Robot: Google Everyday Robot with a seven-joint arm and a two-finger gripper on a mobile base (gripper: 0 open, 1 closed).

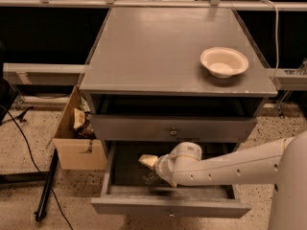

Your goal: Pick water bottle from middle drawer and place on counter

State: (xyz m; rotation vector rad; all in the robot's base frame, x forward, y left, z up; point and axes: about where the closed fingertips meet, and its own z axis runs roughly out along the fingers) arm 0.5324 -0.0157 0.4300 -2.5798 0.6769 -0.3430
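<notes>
The middle drawer [170, 207] is pulled out at the bottom of the cabinet, showing its dark floor. My gripper [149, 163] reaches into it from the right, low over the left half of the floor. The water bottle [150, 178] lies on the drawer floor right under the gripper; only a small crinkled clear part shows, and the wrist hides the rest. I cannot tell whether the gripper touches it. The counter [158, 51] is the flat grey top of the cabinet.
A white bowl [224, 62] sits at the counter's right front. A shut drawer front with a brass knob [173, 132] is just above the open drawer, under an empty slot. An open cardboard box [76, 138] and a dark pole [47, 186] stand on the floor left.
</notes>
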